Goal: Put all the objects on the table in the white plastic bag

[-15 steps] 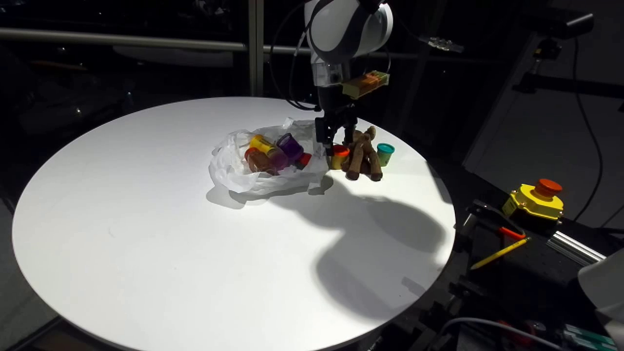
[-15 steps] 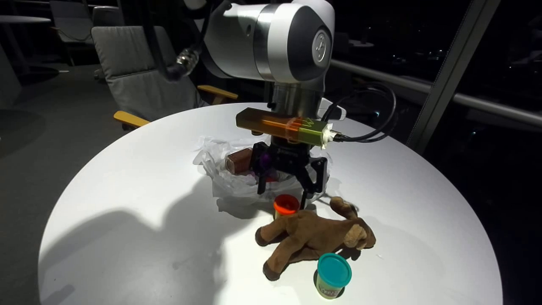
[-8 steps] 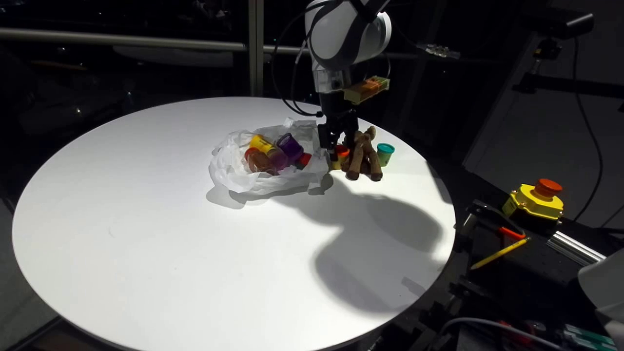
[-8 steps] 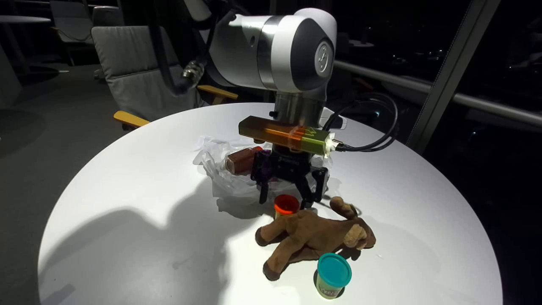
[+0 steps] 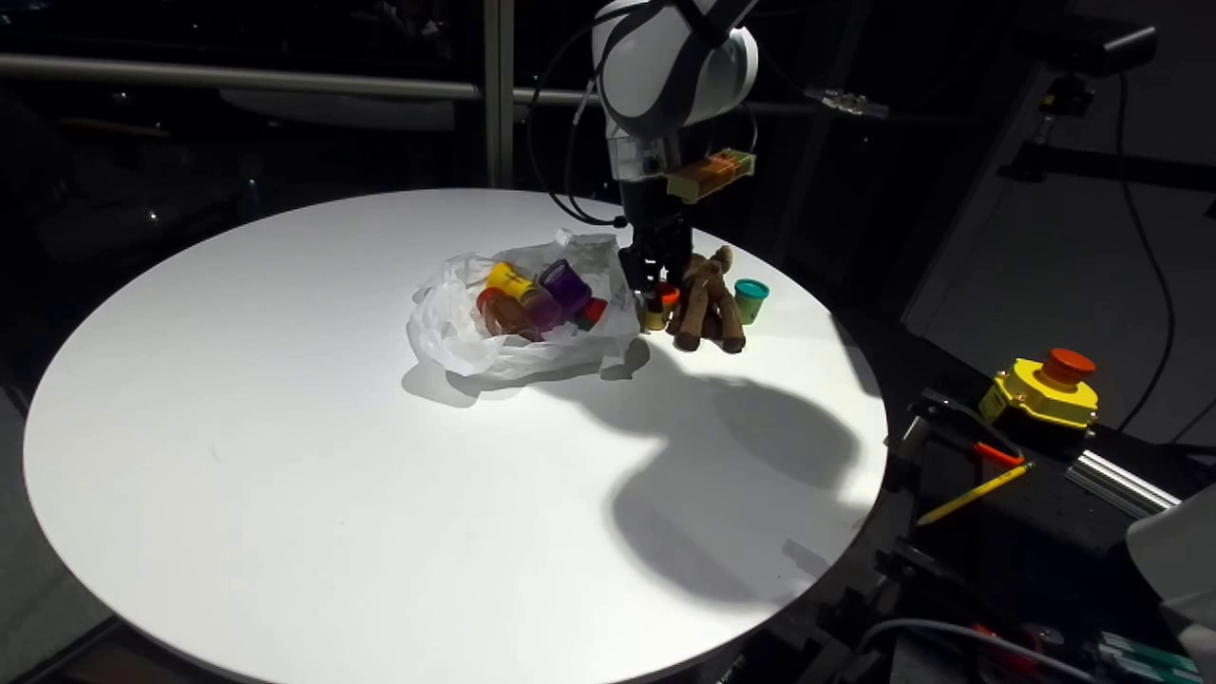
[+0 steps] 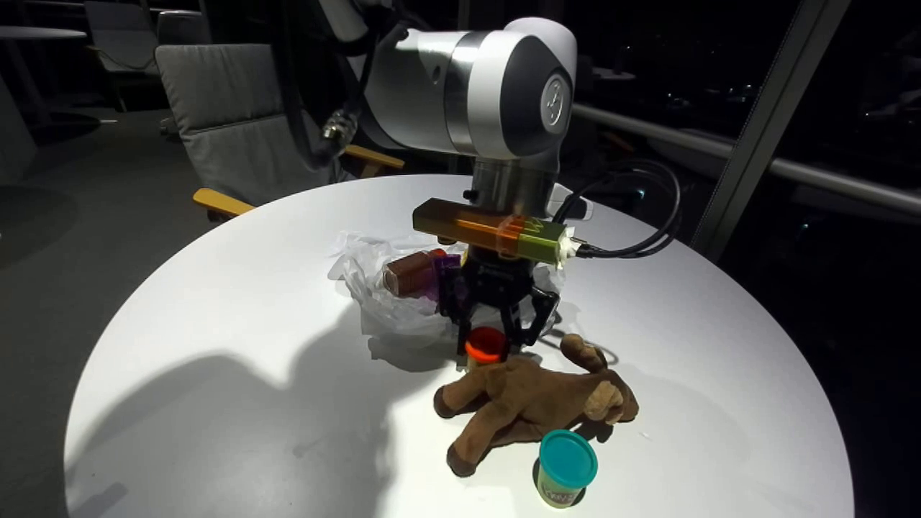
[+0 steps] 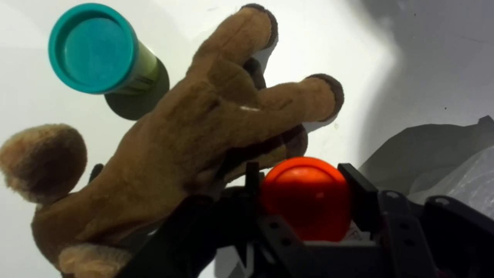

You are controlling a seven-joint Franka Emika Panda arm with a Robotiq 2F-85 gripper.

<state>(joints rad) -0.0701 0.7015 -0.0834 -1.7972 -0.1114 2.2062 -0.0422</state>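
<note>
Gripper [image 7: 302, 185] clamped on one red-lidded tub [image 7: 308, 212]; nearby, one brown plush animal [image 6: 543, 396], one teal-lidded tub [image 6: 566, 464], one white bag [image 5: 456, 350]

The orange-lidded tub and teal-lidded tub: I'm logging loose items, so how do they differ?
The gripper straddles the orange-lidded tub; the teal-lidded tub stands clear of it. The orange-lidded tub is nearer the white plastic bag than the teal-lidded tub. Both stand upright, lids on.

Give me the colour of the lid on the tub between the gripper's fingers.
Orange-red. The tub lid shows best in the wrist view, partly shaded.
</note>
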